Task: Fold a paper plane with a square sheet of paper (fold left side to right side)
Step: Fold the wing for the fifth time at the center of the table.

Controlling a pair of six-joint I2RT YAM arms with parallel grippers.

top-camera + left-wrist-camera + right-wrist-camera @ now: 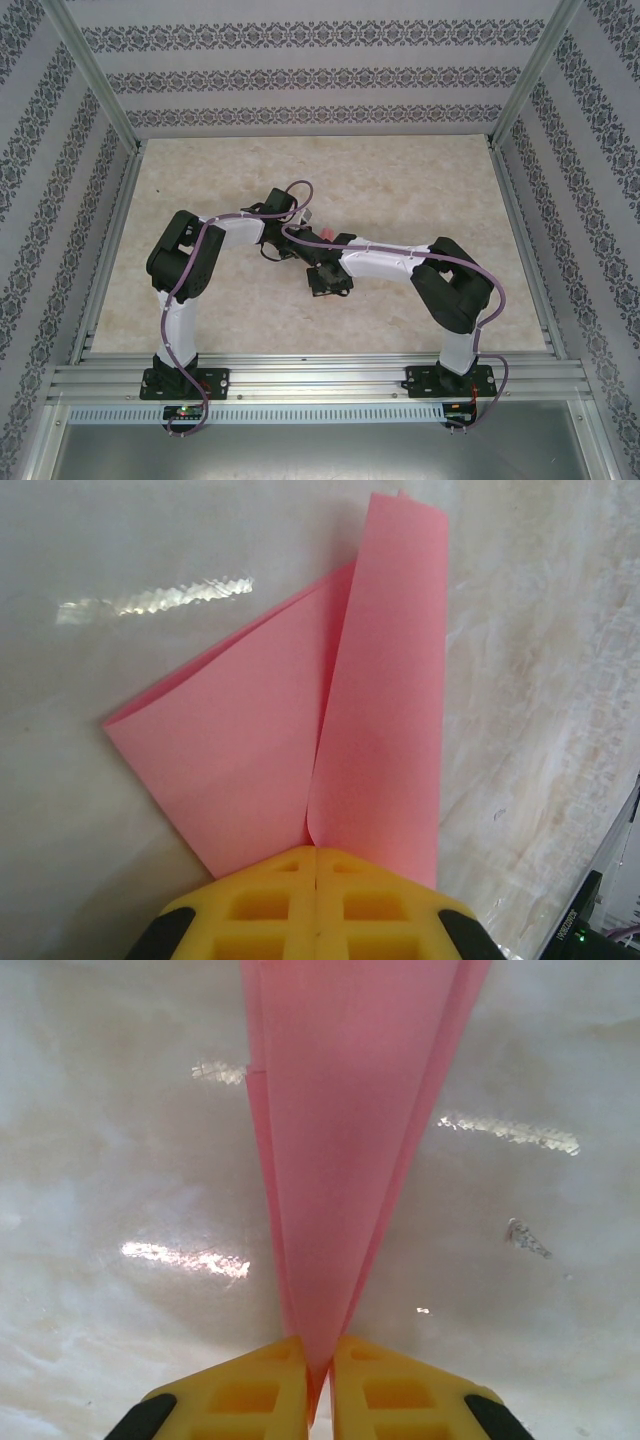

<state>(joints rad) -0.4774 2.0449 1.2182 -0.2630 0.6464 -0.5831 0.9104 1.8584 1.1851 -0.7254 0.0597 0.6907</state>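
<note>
Two robot arms are meeting over the middle of a marble-patterned table (400, 180), the left arm (185, 265) and the right arm (440, 280) reaching inward from their bases on the aluminium rail (320, 380) at the near edge. Between them they are holding a pink sheet of paper (300, 740), partly folded. One broad triangular layer is spreading to the left and a long narrow flap is curling up beside it.

The left gripper (315, 855) is pressing its yellow fingers (250, 910) together with no gap between them, and the paper's lower corner is running in under their tips. The right gripper (320, 1360) is pinching a narrow end of the same sheet, which is fanning out away from its nearly closed jaws.

Purple cables (185, 290) are looping along both arms and arching over the spot where the wrists are crowding together, hiding most of the paper from above. A dark piece of hardware with a green light (580, 935) is showing at the lower right of the left wrist view, past the table's edge.

Patterned walls (300, 80) and slanted metal posts (90, 75) are enclosing the table on the left, right and far sides. Bare tabletop is lying open on all sides of the grippers, widest toward the far wall.
</note>
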